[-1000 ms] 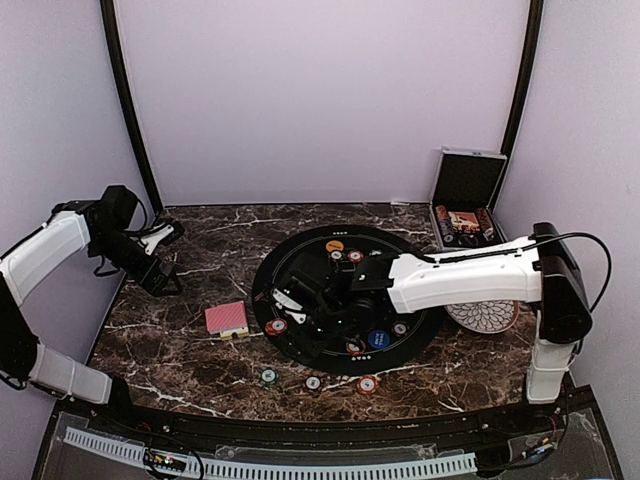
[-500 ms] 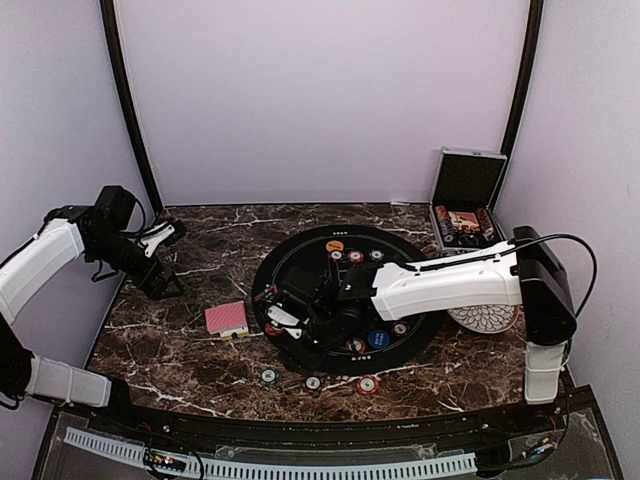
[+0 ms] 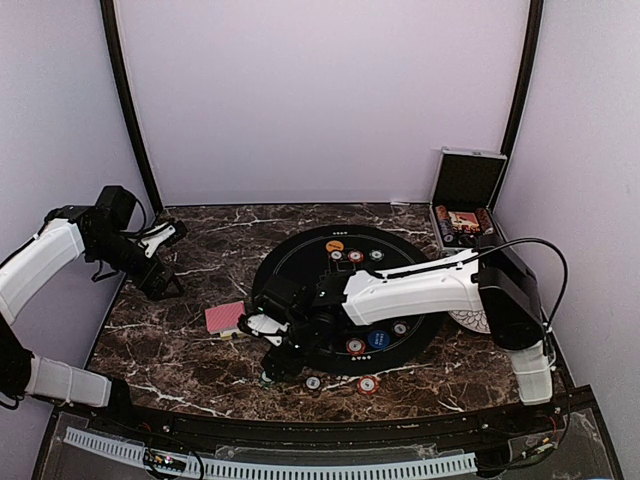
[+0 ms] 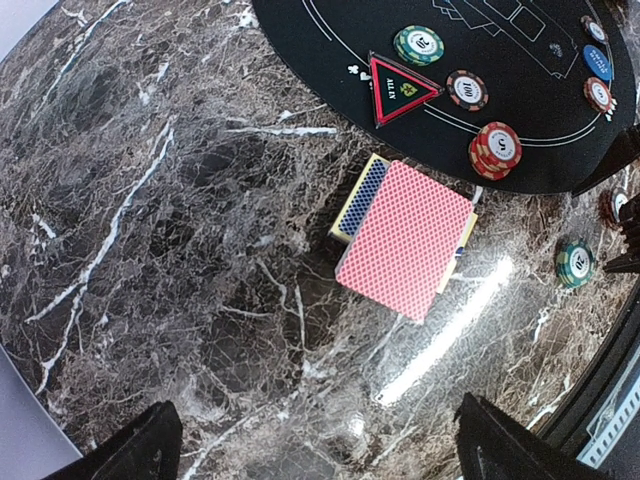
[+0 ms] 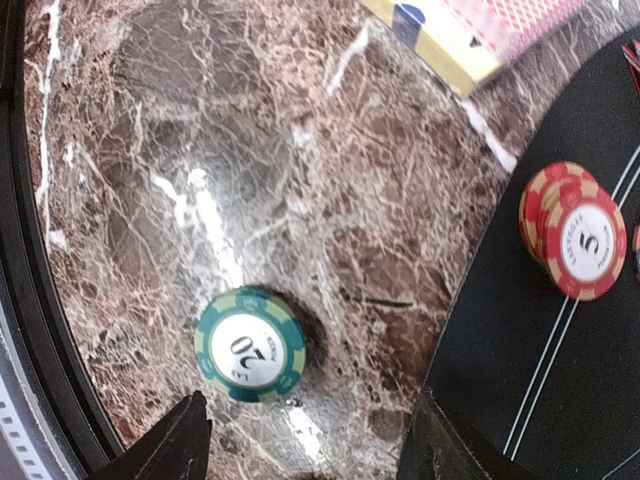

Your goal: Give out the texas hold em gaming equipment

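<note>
A red-backed card deck (image 3: 226,318) lies on its box on the marble, left of the black round mat (image 3: 300,250). It also shows in the left wrist view (image 4: 405,238). My right gripper (image 3: 272,358) is open and empty. In the right wrist view it (image 5: 305,450) hovers just over a green "20" chip (image 5: 250,345) on the marble, with a stack of red chips (image 5: 575,240) on the mat's edge beside it. My left gripper (image 3: 172,260) is open and empty at the far left, above bare marble (image 4: 315,455). An orange button (image 3: 334,245) and a blue button (image 3: 377,339) lie on the mat.
Two more chips (image 3: 313,382) (image 3: 367,384) lie on the marble near the front edge. The open silver-edged case (image 3: 462,205) stands at the back right. The white plate (image 3: 487,320) sits under the right arm. A red triangle marker (image 4: 400,88) lies on the mat.
My right arm has swung left and toward the near edge, off the mat's middle, to above the green chip. The left arm has barely moved.
</note>
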You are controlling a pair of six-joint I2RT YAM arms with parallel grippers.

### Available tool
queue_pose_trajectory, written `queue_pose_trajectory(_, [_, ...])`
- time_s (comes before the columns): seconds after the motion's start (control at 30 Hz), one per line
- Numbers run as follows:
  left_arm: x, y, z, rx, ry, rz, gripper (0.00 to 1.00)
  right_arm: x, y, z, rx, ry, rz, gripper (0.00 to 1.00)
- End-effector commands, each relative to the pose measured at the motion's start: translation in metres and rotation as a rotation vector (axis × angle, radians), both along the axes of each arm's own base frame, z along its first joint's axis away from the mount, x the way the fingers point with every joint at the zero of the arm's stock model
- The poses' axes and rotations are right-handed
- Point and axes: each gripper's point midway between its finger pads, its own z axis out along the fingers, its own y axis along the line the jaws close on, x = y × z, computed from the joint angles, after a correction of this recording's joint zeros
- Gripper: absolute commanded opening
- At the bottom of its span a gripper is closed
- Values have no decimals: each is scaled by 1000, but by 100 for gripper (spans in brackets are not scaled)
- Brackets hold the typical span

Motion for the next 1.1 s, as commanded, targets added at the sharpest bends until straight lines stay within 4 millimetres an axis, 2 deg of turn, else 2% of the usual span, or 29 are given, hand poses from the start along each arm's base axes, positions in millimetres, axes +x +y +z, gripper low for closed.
queue_pose_trajectory(0.0, [-2, -2, 3, 4, -4, -19, 99, -8, 21, 9, 52, -9, 62, 70])
queue_pose_trajectory(0.53, [-6, -2, 9, 1, -16, -11, 99, -24, 29, -12, 0, -21, 131, 68])
queue_pose_trajectory(1.07, [-6, 1, 11, 14, -24, 0, 99, -25, 30, -6, 9, -34, 137, 50])
